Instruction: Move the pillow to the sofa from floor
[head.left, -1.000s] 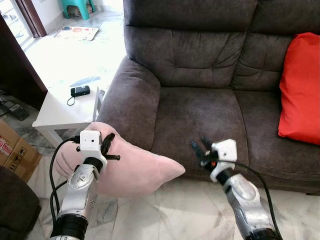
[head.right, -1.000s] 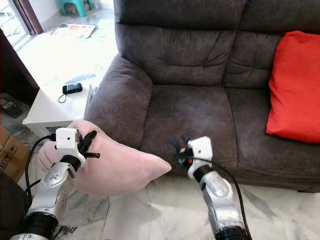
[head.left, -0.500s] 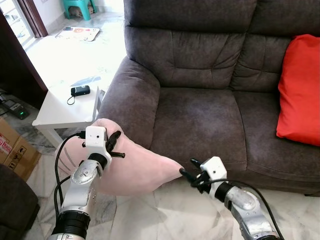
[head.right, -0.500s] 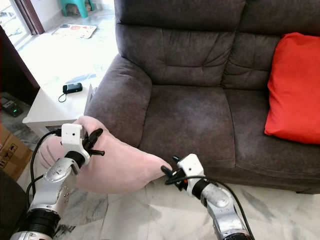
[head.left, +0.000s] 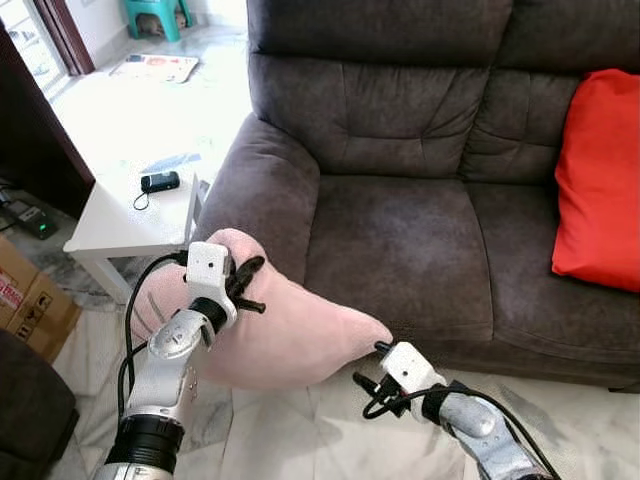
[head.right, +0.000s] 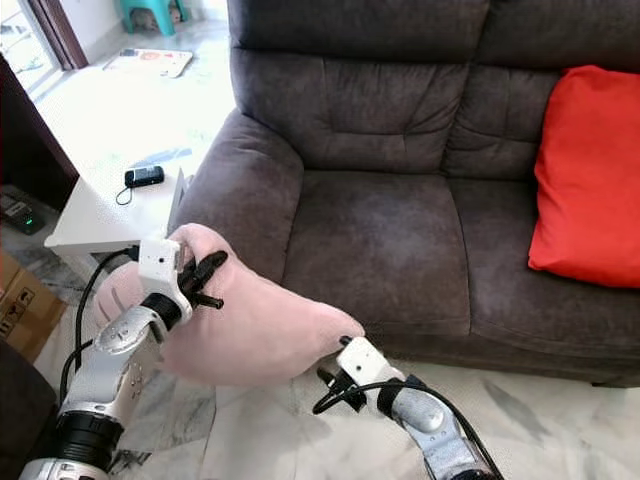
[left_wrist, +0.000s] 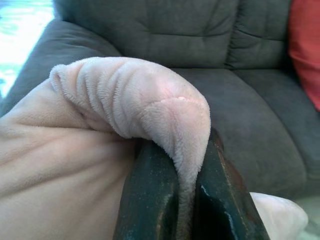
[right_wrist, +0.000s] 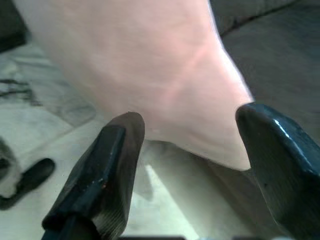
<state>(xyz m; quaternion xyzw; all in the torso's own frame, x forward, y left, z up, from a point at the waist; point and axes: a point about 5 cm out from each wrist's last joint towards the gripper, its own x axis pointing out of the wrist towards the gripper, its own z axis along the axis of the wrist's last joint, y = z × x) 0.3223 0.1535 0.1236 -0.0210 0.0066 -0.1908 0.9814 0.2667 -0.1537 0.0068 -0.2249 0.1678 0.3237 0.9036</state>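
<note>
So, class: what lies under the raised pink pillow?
Marble floor and the open right gripper show beneath the pink pillow; floor directly below its middle is hidden.

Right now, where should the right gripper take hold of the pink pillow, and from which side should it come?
Probably the free corner of the pink pillow that points toward the sofa, coming from below. The left gripper already pinches a fold at the other end, so this corner sags unsupported. The right gripper is open just beneath it, and the corner tapers enough to fit between the fingers.
</note>
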